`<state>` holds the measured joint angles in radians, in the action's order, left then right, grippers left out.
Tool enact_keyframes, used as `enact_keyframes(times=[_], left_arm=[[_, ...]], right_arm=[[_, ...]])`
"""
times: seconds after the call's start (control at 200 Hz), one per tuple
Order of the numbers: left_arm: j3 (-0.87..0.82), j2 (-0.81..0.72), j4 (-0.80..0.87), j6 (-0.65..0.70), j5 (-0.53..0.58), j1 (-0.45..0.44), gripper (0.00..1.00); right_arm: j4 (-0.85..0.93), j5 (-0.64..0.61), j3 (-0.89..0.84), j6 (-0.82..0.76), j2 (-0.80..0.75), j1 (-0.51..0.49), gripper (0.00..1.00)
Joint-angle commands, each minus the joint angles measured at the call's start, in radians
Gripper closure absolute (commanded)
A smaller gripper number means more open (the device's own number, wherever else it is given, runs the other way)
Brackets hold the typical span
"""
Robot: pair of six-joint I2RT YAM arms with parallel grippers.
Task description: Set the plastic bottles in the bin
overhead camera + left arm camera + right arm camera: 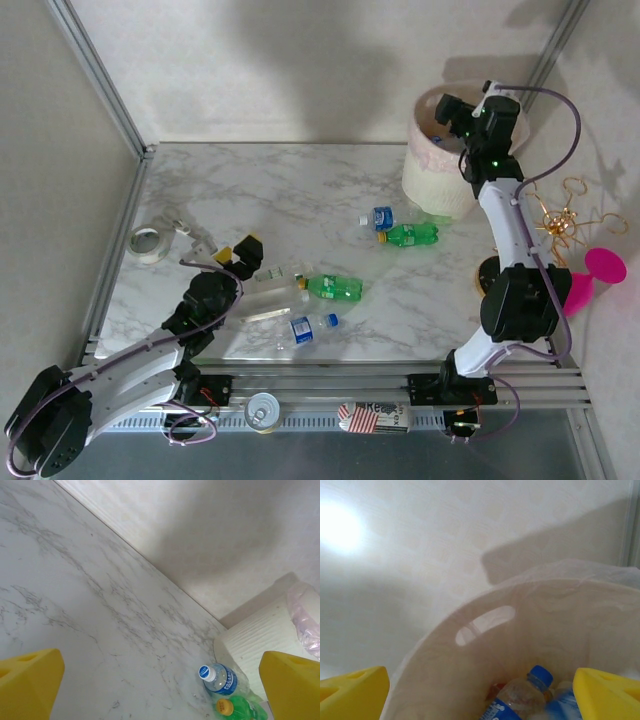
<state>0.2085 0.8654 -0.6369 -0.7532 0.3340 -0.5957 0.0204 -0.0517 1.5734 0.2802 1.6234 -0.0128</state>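
**Bottles to bin: right arm over bin, six bottles on the bench**

The bench (300, 190) was white marble-patterned, with pale walls along its far and left sides. The cream bin (432, 180), lined with a thin pinkish bag, stood at the far right of the bench.

The right fingers (607, 695) hung over the bin mouth. They were spread wide with nothing between them. Below them, inside the bin, lay a blue-capped clear bottle (520, 696) among others.

The left fingers (30, 680) were well above the near left of the bench, fully apart and empty.

All the bottles outside the bin lay on their sides:
- A blue-labelled bottle (378, 217) and a green bottle (412, 235) lay together just beside the near side of the bin.
- A second green bottle (335, 288) lay mid-bench. Two clear bottles were just to its left.
- A small blue-labelled bottle (305, 330) lay nearer the near edge.

A tape roll (148, 243) sat at the left edge. A pink goblet (595, 275) stood off the right side of the bench. A can (263, 410) rested on the near rail.
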Motion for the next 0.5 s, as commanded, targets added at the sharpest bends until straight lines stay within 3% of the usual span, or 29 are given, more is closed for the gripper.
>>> enact_keyframes(times=[0.0, 0.16, 0.491], left_arm=[[0.000, 0.022, -0.023, -0.012, -0.004, 0.012, 0.00], [0.018, 0.069, -0.048, -0.013, -0.023, 0.022, 0.00], [0.090, 0.207, -0.107, -0.008, -0.115, 0.041, 0.00]], right_arm=[[-0.012, 0.051, -0.004, 0.002, -0.099, 0.000, 0.02], [0.007, 0.089, -0.067, 0.008, -0.197, -0.036, 0.01], [-0.034, 0.087, -0.375, -0.017, -0.380, -0.221, 0.01]])
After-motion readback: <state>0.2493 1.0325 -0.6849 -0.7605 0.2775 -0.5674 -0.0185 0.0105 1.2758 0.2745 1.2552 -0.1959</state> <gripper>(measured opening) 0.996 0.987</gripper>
